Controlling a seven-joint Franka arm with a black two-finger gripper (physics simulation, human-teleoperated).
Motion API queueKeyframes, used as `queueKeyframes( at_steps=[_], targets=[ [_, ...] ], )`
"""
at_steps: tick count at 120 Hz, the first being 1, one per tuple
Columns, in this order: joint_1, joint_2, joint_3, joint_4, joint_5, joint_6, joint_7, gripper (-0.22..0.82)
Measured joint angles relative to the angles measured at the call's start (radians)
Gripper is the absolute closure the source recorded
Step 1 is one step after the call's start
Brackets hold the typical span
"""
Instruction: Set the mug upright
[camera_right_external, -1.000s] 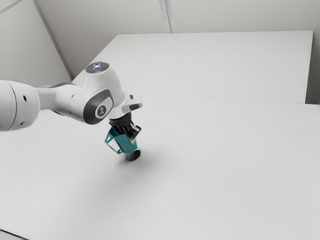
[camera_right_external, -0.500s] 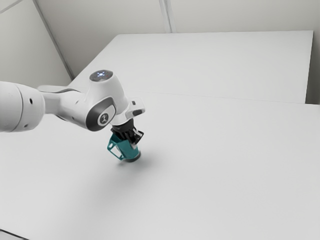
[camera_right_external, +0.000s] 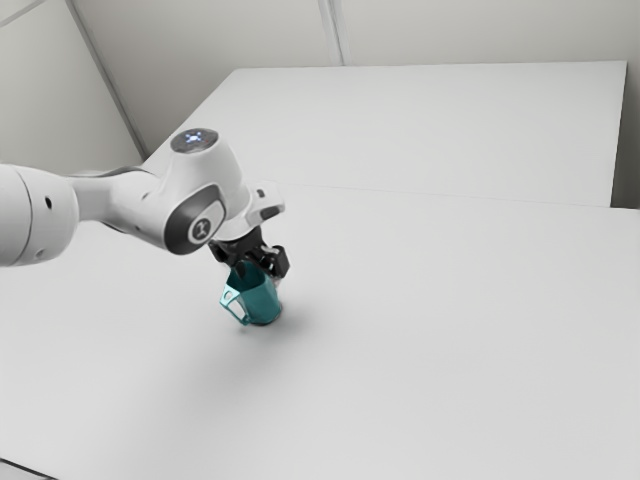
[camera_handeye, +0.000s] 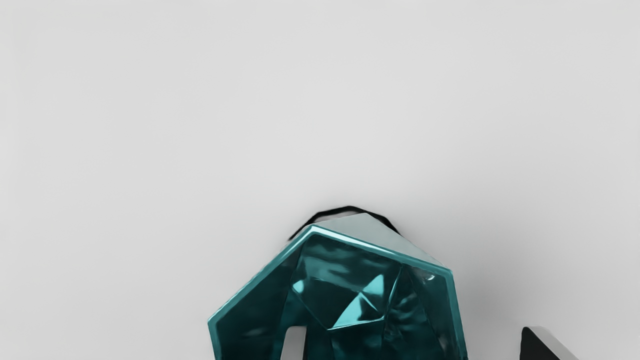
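Arm (camera_right_external: 165, 205): up a touch since the last frame, eased toward the exterior view's left.
Mug (camera_right_external: 262, 298): now mouth up, less tipped than half a second ago, base low at the worktop (camera_right_external: 420, 350); can't tell if fully level.
Handle (camera_right_external: 233, 301): out toward the exterior view's left.
End effector (camera_right_external: 261, 277): right over the mug, spread wide, gripping nothing, looser than before!
One finger (camera_handeye: 294, 345): dipping in past the rim.
Other finger (camera_handeye: 542, 345): outside, clear of the wall.
Base edge (camera_handeye: 350, 208): dark, peeking out beyond the teal rim.
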Motion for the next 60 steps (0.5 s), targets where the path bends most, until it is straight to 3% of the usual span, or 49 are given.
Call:
queueKeyframes(
  at_steps=[16,53,60],
  targets=[
    [0.004,-0.069,-0.011,0.050,-0.019,-0.077,-0.016,0.08],
    [-0.022,-0.039,-0.006,0.545,-0.069,-0.505,-0.067,0.02],
    [-0.078,-0.036,0.046,0.609,-0.068,-0.580,-0.073,0.01]
  ],
)
